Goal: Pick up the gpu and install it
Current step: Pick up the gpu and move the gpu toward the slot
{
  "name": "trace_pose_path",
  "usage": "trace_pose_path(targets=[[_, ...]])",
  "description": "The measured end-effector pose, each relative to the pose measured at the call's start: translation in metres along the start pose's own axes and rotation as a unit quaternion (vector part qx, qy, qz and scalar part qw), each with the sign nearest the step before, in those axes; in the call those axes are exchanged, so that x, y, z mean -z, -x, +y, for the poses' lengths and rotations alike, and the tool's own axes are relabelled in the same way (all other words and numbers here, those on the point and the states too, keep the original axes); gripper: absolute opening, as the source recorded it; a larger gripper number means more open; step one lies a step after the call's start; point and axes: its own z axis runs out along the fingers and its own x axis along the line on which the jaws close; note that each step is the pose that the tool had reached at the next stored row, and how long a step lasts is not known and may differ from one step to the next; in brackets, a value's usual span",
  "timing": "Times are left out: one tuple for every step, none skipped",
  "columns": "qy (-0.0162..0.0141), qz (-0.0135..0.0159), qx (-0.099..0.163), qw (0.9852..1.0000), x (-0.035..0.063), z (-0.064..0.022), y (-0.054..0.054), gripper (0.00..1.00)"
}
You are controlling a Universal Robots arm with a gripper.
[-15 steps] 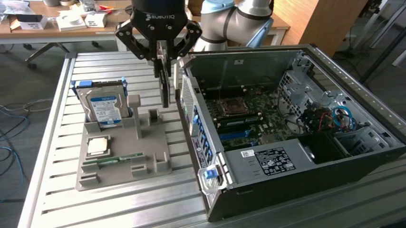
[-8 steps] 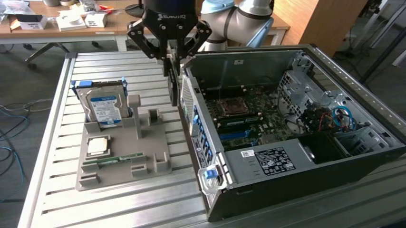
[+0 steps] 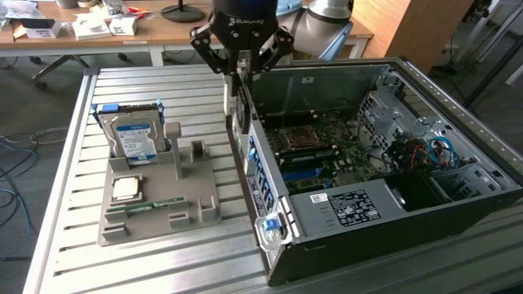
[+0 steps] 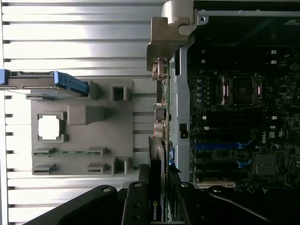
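A grey holder (image 3: 192, 184) is set on the slatted metal surface (image 3: 139, 263). A hard drive (image 3: 135, 139) with a blue-white label is stood upright in it; a square processor (image 3: 127, 188) is laid flat in it, and a green memory stick (image 3: 147, 207) is stood on its long edge.

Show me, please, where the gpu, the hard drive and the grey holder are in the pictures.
gpu (image 4: 156, 187): wrist view, on the card's dark edge.
hard drive (image 3: 135, 139): exterior view, on its blue-white label.
grey holder (image 3: 198, 191): exterior view, on a bare part of its base.
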Motion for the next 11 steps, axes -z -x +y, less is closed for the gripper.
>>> trace_pose_path(targets=[[0.0004,0.0000,0.000,1.0000,-0.0001,0.0001,0.004,0.26],[0.0009,0.0000,0.000,1.0000,-0.0001,0.0003,0.007,0.26],[0.0013,0.0001,0.000,1.0000,-0.0002,0.0004,0.011,0.26],[0.0018,0.0001,0.000,1.0000,-0.0002,0.0005,0.014,0.26],[0.0023,0.0001,0.000,1.0000,-0.0003,0.0006,0.018,0.26],[0.0030,0.0001,0.000,1.0000,-0.0004,0.0008,0.022,0.26],[0.0037,0.0001,0.000,1.0000,-0.0004,0.0010,0.026,0.26],[0.0044,0.0001,0.000,1.0000,-0.0005,0.0011,0.030,0.26],[0.0050,0.0002,0.000,1.0000,-0.0006,0.0013,0.035,0.26],[0.0062,0.0002,0.000,1.0000,-0.0007,0.0016,0.044,0.26],[0.0067,0.0002,0.000,1.0000,-0.0008,0.0018,0.048,0.26]])
